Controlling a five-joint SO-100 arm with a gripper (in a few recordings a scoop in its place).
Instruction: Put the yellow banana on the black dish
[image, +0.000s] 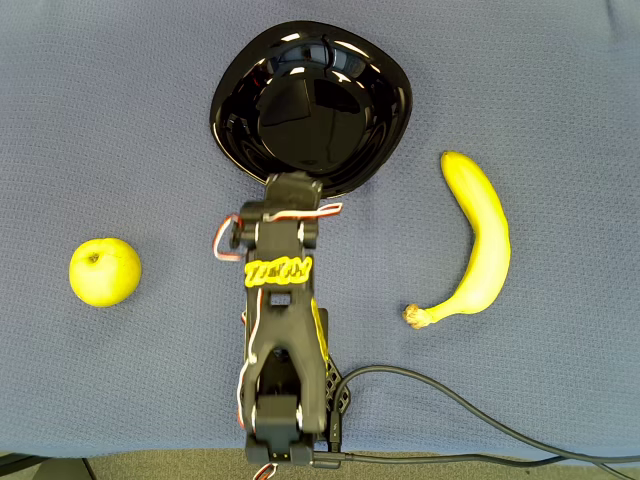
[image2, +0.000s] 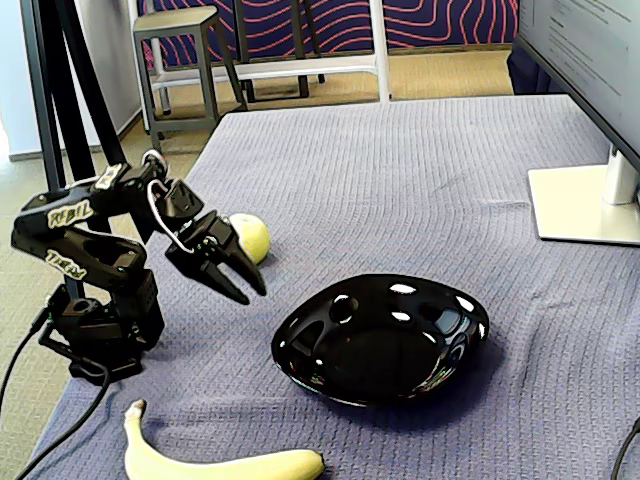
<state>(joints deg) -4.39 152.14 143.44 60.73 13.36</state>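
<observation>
Banana (image: 483, 237) is lying flat on the blue cloth-covered surface (image: 560, 90), right of the arm (image: 280, 330) in overhead view, well apart from the dish (image: 375, 120). It's long, curved, bright yellow w/ slightly greenish edges; the brown stem tip is pointing toward the arm's base side, the blunt end toward the dish side. The curve is bowing away from the arm. In fixed view only part of the banana (image2: 225, 463) is showing at the bottom edge, stem to the left.

Dish is sitting just ahead of the arm, glossy black, shallow, rounded-square, throwing bright reflections off its rim; in fixed view the dish (image2: 330, 315) is holding nothing.

End effector (image2: 248, 286) is hovering above the surface btwn the arm base and the dish, tilted downward, fingers slightly parted at the tips, gripping nothing. In overhead view its front is overlapping the dish's near rim.

A yellow-green apple (image: 105, 271) is resting on the other side of the arm, apart from everything.
</observation>
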